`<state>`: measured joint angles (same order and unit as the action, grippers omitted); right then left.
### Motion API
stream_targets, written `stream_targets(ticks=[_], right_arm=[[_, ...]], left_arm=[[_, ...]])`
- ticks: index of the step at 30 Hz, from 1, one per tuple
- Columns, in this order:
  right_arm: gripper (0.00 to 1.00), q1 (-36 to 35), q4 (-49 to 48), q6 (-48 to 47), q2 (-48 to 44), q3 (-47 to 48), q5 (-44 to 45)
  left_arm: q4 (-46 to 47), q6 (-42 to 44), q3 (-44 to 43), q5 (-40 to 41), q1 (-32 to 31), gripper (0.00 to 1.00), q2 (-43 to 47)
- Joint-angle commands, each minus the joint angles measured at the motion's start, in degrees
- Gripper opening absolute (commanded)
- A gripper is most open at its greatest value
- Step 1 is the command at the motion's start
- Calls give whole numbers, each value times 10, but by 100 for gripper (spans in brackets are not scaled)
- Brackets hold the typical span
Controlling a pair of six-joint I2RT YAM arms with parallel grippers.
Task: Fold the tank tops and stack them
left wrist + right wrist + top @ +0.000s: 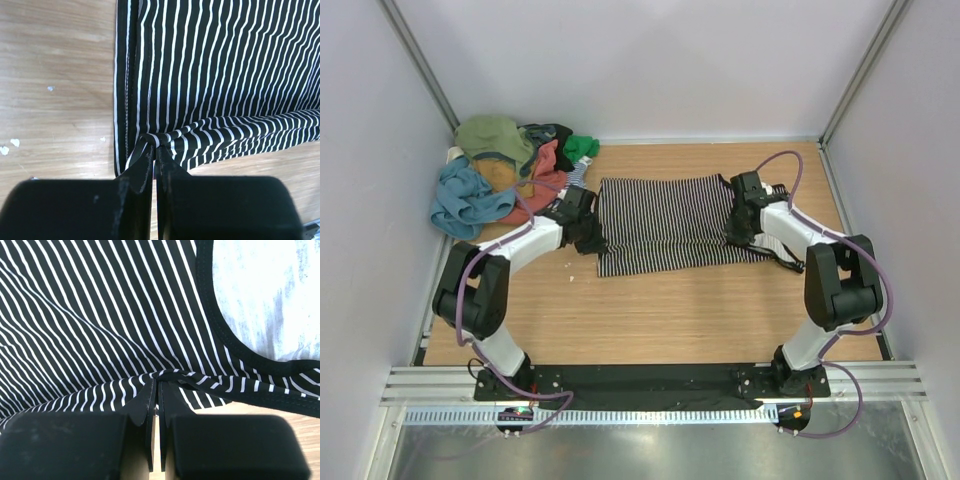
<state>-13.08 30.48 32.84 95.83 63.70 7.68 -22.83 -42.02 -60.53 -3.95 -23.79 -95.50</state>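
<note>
A black-and-white striped tank top (pixel 665 222) lies spread across the middle of the wooden table, folded lengthwise. My left gripper (pixel 588 236) is shut on its left end, pinching a fold of striped cloth (pixel 165 137) at the fingertips (pixel 156 146). My right gripper (pixel 740 235) is shut on the right end, where the cloth (pixel 125 330) bunches over the tips (pixel 159 381) beside the black-edged armhole (pixel 220 330). Other tank tops sit in a pile (pixel 510 170) at the back left: olive, teal-blue, coral, mustard and green.
White walls close in the table on the left, back and right. The pile of tops lies just behind my left arm (pixel 520 245). Bare wood (pixel 660 310) stretches between the striped top and the arm bases. A metal rail (pixel 650 385) runs along the near edge.
</note>
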Motion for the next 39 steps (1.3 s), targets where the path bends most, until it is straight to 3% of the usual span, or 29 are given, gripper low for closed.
stream_targets(ticks=[1, 19, 39], right_arm=[[8, 9, -9, -7, 10, 30, 20], [8, 17, -6, 6, 77, 92, 33], [13, 17, 17, 6, 127, 172, 38]], left_arm=[[-11, 19, -34, 6, 8, 0, -20], [-30, 35, -115, 6, 29, 0, -85], [-35, 48, -145, -4, 50, 0, -112]])
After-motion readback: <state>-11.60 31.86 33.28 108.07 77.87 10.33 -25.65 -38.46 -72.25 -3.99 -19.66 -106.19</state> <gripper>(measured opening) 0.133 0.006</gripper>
